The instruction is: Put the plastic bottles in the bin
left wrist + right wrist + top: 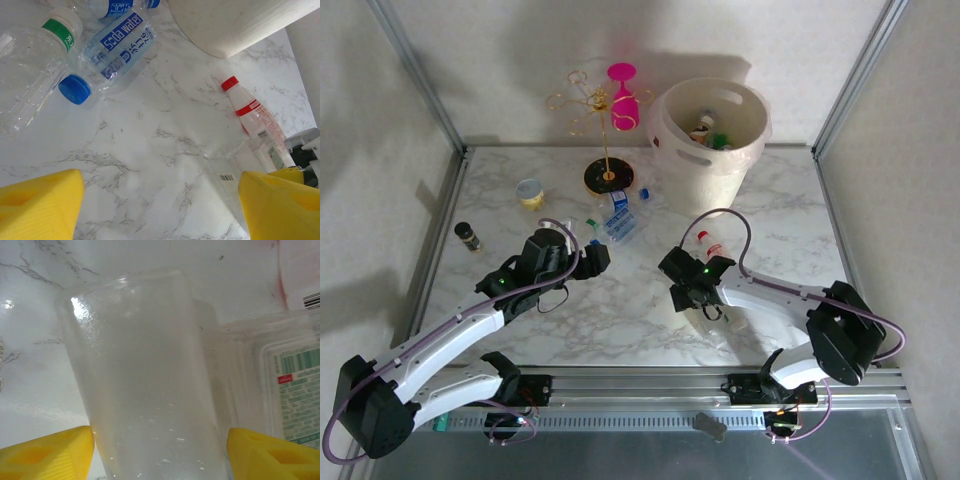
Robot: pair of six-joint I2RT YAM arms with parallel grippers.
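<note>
The cream bin [710, 125] stands at the back right with several bottles inside; its wall [235, 25] rises in the left wrist view. My left gripper [598, 258] [160, 210] hangs open over bare marble. Ahead of it lie a blue-capped soda water bottle [117, 47] [617, 215] and a clear bottle with a green label [30, 65]. A red-capped bottle [252, 115] [712, 245] lies to the right, beside a clear flat bottle with a barcode [225, 175]. My right gripper [698, 300] [160, 450] is open around a clear plastic bottle [145, 390], fingers close beside its walls.
A gold wire stand [607, 150] carrying a pink cup [623, 95] stands at the back middle. A yellow-and-white tub [529, 190] and a small dark vial [468, 235] sit on the left. Metal frame posts bound the marble table [620, 320].
</note>
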